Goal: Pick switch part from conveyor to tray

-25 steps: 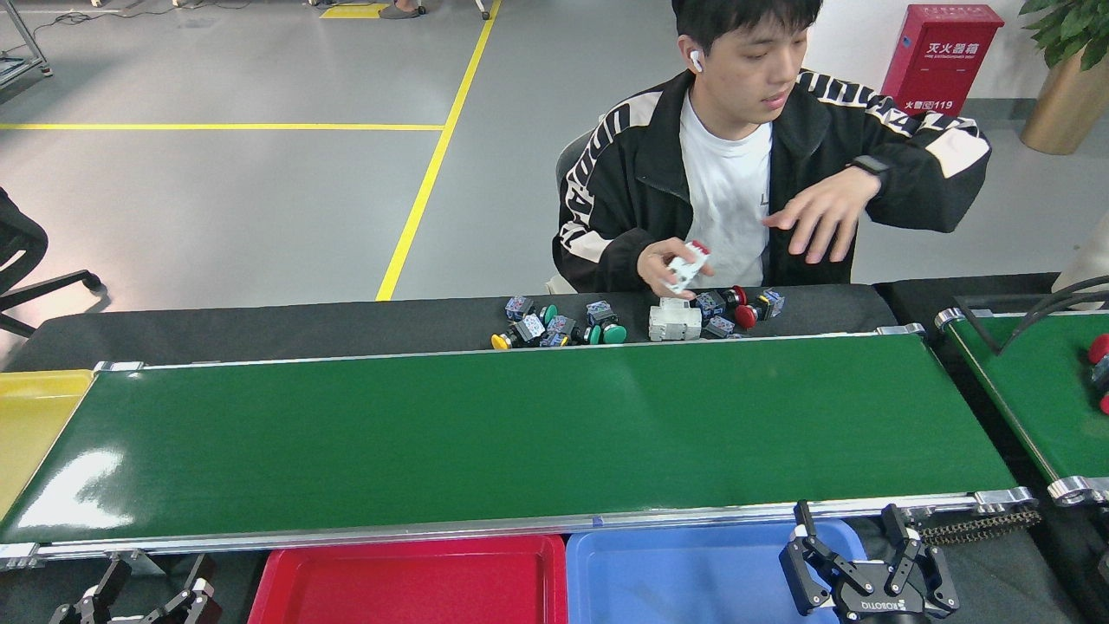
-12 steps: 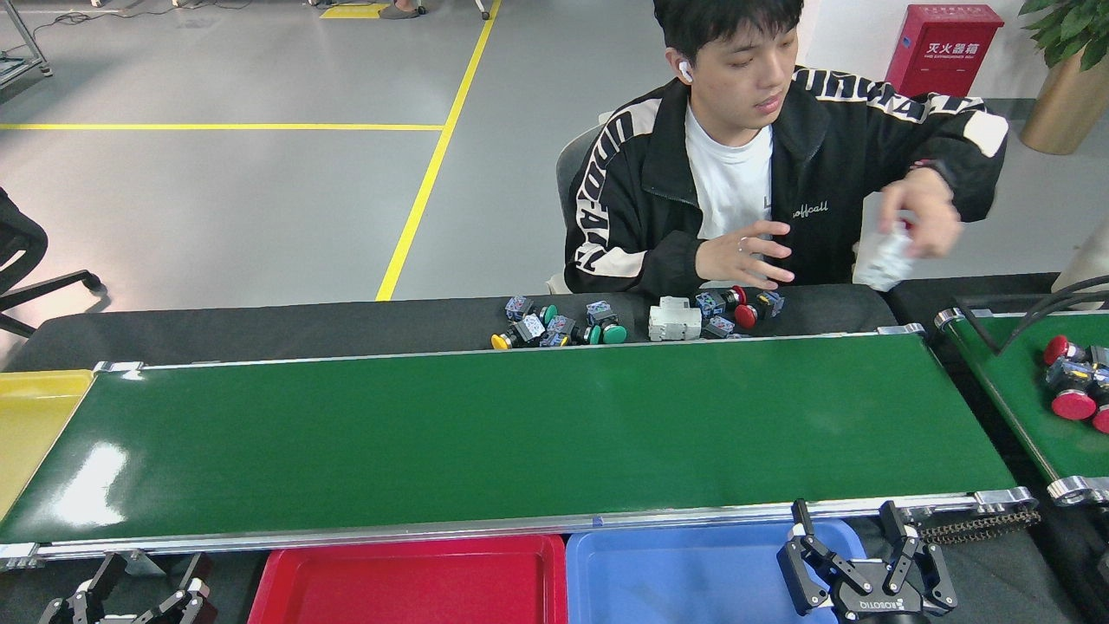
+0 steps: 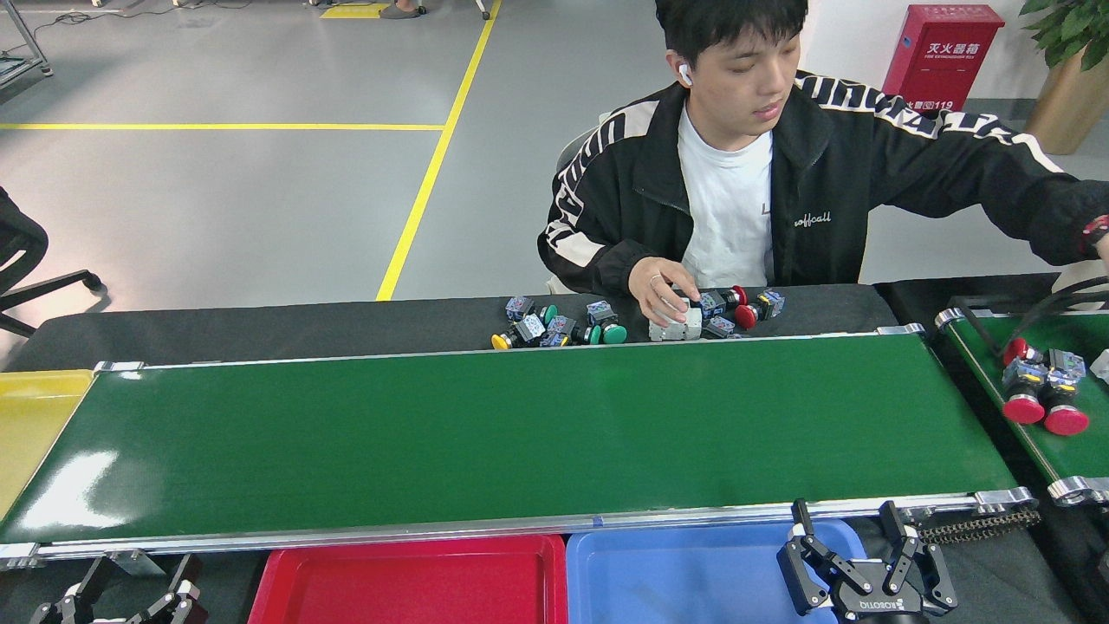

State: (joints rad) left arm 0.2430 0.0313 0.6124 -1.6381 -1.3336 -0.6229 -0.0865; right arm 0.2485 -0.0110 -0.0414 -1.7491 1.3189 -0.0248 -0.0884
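Waiting below the near rail, both arms are idling because the conveyor (image 3: 520, 433) is carrying nothing at all — its dark-green belt is lying bare from end to end. The right gripper (image 3: 853, 546) is hovering over the blue tray (image 3: 693, 576) with its jaws spread wide and empty, parked close to the belt edge, probably so a reach onto the belt is short. The left gripper (image 3: 121, 598) is sitting at the bottom left corner, half cut off by the frame; its fingers look parted with nothing between them, though I cannot tell for sure. The red tray (image 3: 416, 581) and the yellow tray (image 3: 35, 416) are also standing empty.

The switch parts (image 3: 559, 328) are still lying off the belt, heaped on the black table (image 3: 260, 325) just beyond the far rail, in 2 clusters. A person's hand (image 3: 665, 290) is resting on a white part (image 3: 676, 325) there, seemingly to feed it on (a guess). On the second belt (image 3: 1040, 433) at the right, red-capped switches (image 3: 1040, 390) are riding — likely the next supply. Picking is not yet under way.
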